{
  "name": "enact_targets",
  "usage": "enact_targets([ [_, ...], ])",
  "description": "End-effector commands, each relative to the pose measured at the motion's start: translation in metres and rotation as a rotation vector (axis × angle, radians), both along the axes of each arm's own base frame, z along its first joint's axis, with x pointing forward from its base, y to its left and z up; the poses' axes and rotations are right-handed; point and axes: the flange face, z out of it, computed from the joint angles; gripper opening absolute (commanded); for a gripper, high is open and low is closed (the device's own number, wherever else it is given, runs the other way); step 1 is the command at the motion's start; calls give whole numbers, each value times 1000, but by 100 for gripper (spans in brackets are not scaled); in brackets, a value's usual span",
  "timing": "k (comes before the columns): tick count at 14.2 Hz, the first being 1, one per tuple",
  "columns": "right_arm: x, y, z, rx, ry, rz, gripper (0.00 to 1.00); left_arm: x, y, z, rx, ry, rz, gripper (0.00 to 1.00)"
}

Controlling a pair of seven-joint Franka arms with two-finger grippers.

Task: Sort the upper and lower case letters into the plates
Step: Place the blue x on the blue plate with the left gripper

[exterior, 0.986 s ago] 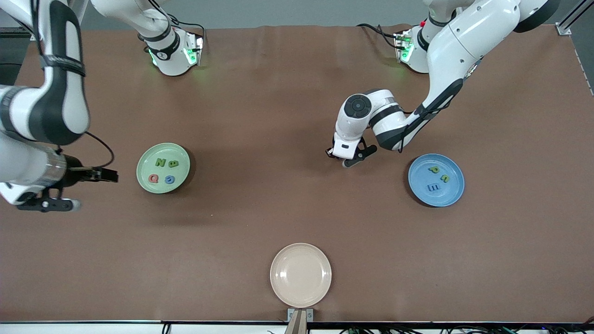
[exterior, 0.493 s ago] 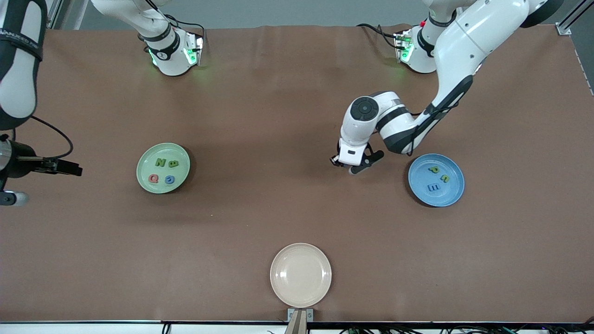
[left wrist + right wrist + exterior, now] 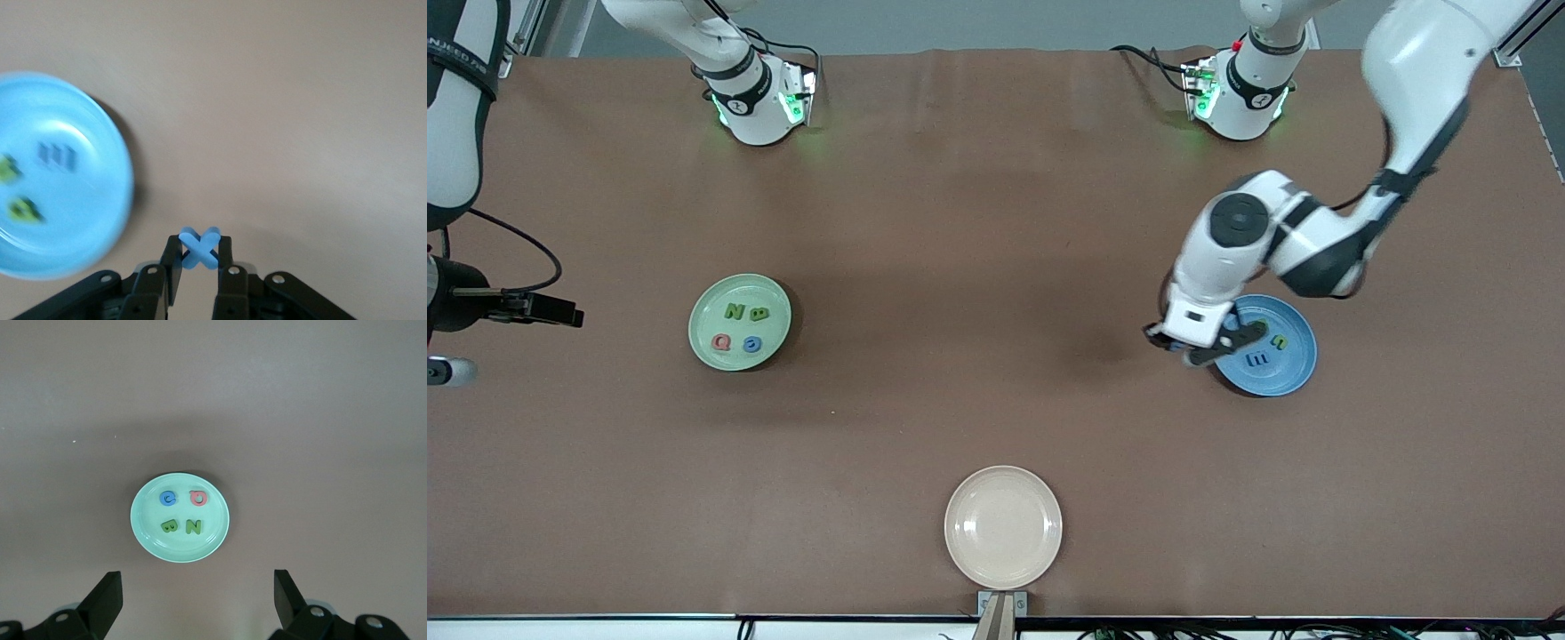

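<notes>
Left gripper (image 3: 198,257) clamped on the blue x (image 3: 199,248), pinched between both fingertips at the bottom centre of the left wrist view; the piece stands clear of the pads, so it should drop free on release. In the front view this gripper (image 3: 1199,348) sits at centre right, over the rim of the blue plate (image 3: 1294,373) on the side toward the right arm's end. Judged: carrying x to join the lowercase pieces.

Blue plate holds a blue m (image 3: 1257,359) and a green u (image 3: 1280,341); the p is hidden under the wrist. The m looks lowercase, so it seems rightly filed.

Right gripper (image 3: 197,600) spread wide and empty, at the left edge of the front view; arm waits. Its camera looks down on the green plate (image 3: 145,527), holding 4 pieces: N (image 3: 193,527), B (image 3: 169,527), Q (image 3: 198,497), C (image 3: 167,499).

Beige plate (image 3: 1003,526), bottom centre, bare.
</notes>
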Motion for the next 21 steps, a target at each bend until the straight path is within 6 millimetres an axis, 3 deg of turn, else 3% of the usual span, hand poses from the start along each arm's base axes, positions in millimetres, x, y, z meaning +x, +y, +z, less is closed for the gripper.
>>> enact_targets([
  [1,-17,-6,25,34,4,0,100,-4,43,-12,12,49,-76,5],
  [4,-25,-17,29,54,4,-9,100,0,91,-30,7,89,-127,5],
  [7,-37,-8,37,25,-3,39,100,-2,108,-60,22,116,-156,6],
  [11,-67,-10,40,44,-52,51,100,-5,115,-88,19,143,-178,8],
  [15,-85,2,40,26,-76,72,100,-10,119,-96,25,159,-176,8],
  [18,-93,9,53,23,-91,86,100,-10,118,-96,24,158,-177,11],
  [19,-96,10,56,12,-94,90,100,-10,118,-96,24,158,-177,14],
  [20,-98,10,59,10,-98,91,100,-9,119,-96,24,157,-177,23],
  [21,-102,11,63,10,-98,94,100,-9,120,-96,26,157,-177,41],
])
